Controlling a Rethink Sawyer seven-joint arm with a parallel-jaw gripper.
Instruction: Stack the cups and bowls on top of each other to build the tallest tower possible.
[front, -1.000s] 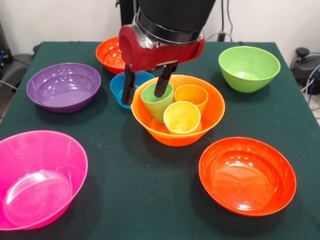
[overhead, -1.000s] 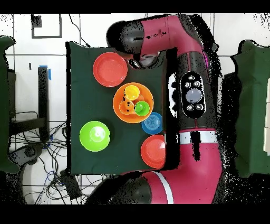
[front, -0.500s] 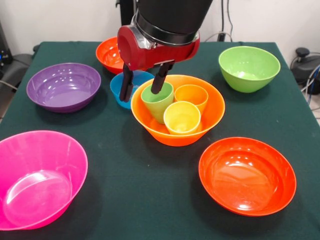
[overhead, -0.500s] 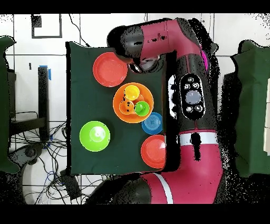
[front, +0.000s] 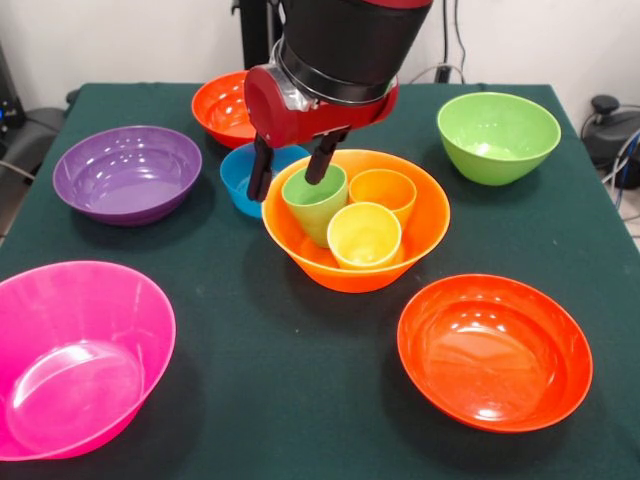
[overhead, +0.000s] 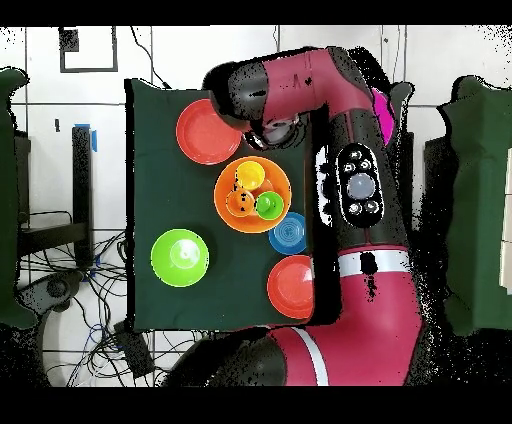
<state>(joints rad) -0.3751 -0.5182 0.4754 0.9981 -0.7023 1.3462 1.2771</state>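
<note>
A dark green counter (front: 300, 400) holds bright plastic bowls and cups. Near its middle sits the large light orange bowl (front: 425, 225), and inside it stand three cups, close together: a green cup (front: 312, 208), an orange cup (front: 383, 190) and a yellow cup (front: 364, 236). The yellow cup is nearest the camera in the front view.

A red and black robot arm (front: 330, 60) comes down from above. Its gripper (front: 290, 167) hangs with two dark fingers spread apart, holding nothing. One finger (front: 322, 160) points down over the green cup's rim; whether it touches the cup is hard to judge. The other finger sits outside the light orange bowl, in front of a small blue bowl (front: 238, 180).

Around the middle lie a purple bowl (front: 125, 172), a large pink bowl (front: 75, 350), a lime green bowl (front: 497, 135), a red-orange bowl (front: 492, 350) at the front, and a second red-orange bowl (front: 218, 108) behind the arm.
</note>
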